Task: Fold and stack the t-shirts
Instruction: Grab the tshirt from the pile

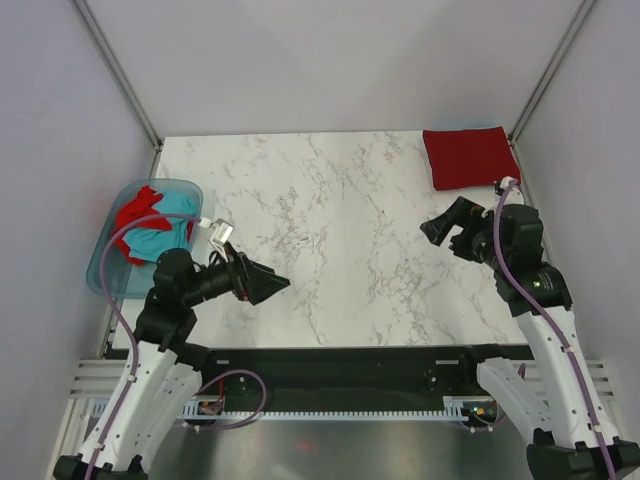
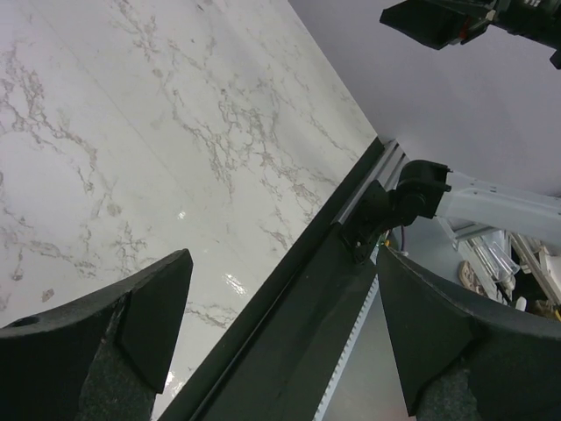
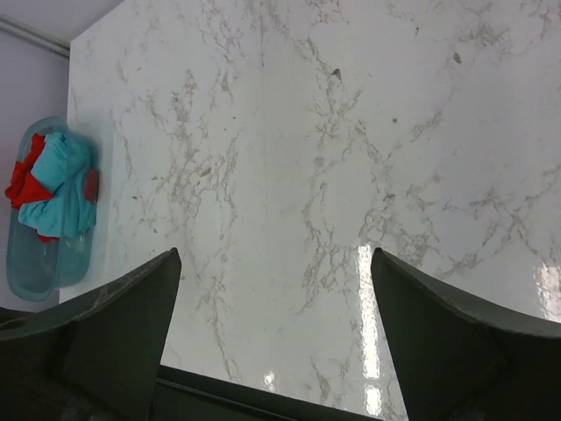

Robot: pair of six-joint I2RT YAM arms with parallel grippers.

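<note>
Crimson t-shirt (image 1: 468,157) lies folded as a flat square on the table (image 1: 340,200), just beyond the right gripper (image 1: 445,228) and a little to its outer side, so I judge one of three done. The red t-shirt (image 1: 138,212) and teal t-shirt (image 1: 172,215) sit crumpled together in the tub (image 1: 100,275), just behind the left gripper (image 1: 268,283) on its outer side, both unfolded and yet to be stacked on the crimson one. Both grippers hang over the table with jaws spread wide, holding nothing, so the next step, I reckon, is a reach into the tub.
</note>
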